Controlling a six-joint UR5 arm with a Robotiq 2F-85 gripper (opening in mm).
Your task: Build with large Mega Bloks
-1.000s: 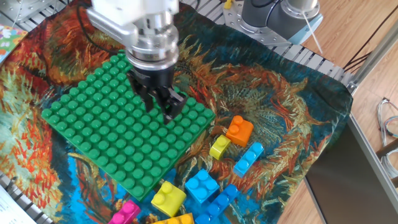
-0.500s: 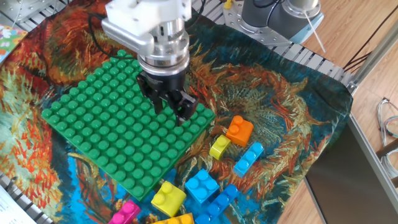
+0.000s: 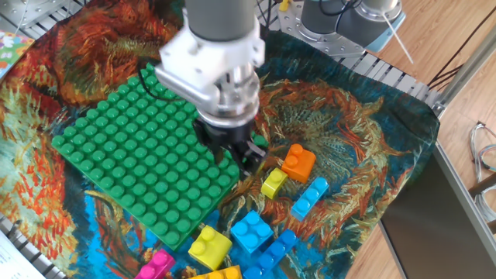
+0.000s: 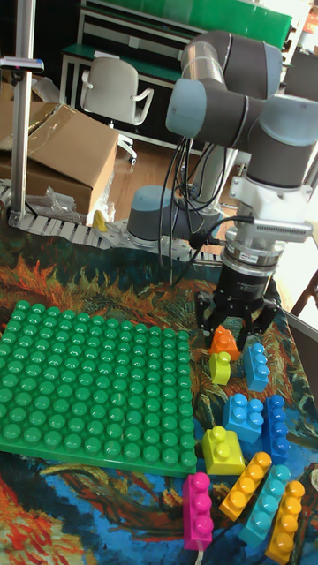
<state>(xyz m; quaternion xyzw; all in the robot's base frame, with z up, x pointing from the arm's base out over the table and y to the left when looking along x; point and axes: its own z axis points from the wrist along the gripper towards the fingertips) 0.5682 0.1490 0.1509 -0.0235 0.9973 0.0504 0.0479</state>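
The large Mega Bloks lie loose on the cloth to the right of and in front of the green baseplate (image 3: 132,155) (image 4: 88,388). An orange brick (image 3: 299,162) (image 4: 223,338), a small yellow one (image 3: 273,183) (image 4: 220,366) and a light blue one (image 3: 310,198) (image 4: 256,365) sit closest to the gripper. Nearer the front are a blue brick (image 3: 252,231) (image 4: 246,417), a yellow brick (image 3: 209,246) (image 4: 223,448) and a pink one (image 3: 155,266) (image 4: 197,509). My gripper (image 3: 240,157) (image 4: 235,327) hangs open over the baseplate's right edge, just left of the orange brick, holding nothing.
A long dark blue brick (image 4: 276,426) and long orange (image 4: 246,485) and light blue (image 4: 268,501) bricks lie at the front. The arm's base (image 3: 341,23) stands at the back. A cardboard box (image 4: 62,168) and a chair (image 4: 110,88) are behind the table.
The gripper has travelled right and forward across the baseplate, from its middle to its right edge near the orange brick. No brick has moved.
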